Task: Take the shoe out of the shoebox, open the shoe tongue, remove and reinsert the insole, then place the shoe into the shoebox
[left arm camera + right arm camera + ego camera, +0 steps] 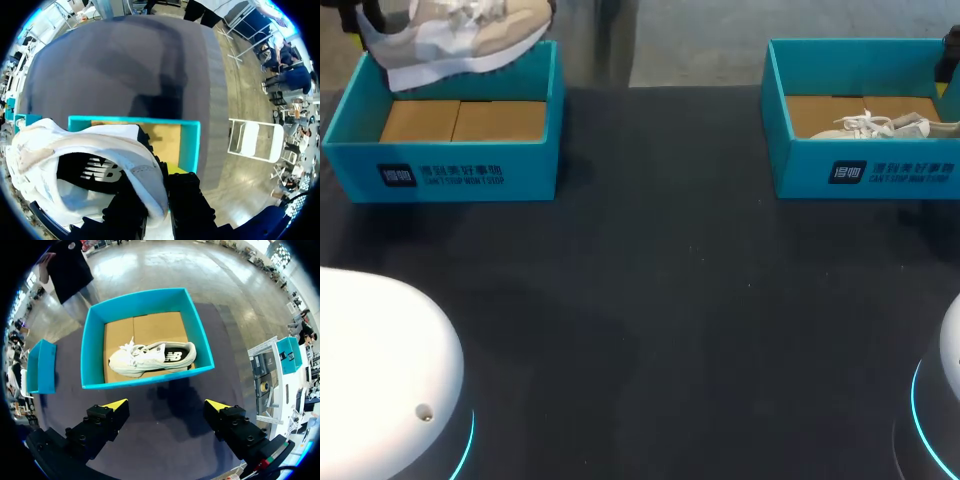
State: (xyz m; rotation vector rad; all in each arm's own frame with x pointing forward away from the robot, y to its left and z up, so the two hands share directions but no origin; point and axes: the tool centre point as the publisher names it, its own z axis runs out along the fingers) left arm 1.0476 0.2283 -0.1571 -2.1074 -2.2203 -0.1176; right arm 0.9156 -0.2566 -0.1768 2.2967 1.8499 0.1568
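Observation:
A beige and white shoe (460, 35) hangs tilted above the left teal shoebox (440, 165), whose cardboard floor is bare. In the left wrist view my left gripper (162, 176) is shut on the heel collar of this shoe (75, 165), one finger inside and one outside, with the box (190, 142) beneath. A second white shoe (150, 355) sits upright in the right shoebox (95, 340); the head view also shows this shoe (885, 126) and its box (800, 165). My right gripper (166, 405) stands open above the table on the near side of that box, holding nothing.
The dark table (670, 300) stretches between the two boxes and toward the front. The white bases of my arms (380, 370) sit at the front corners. From the right wrist, the left shoebox (40, 365) shows off to the side.

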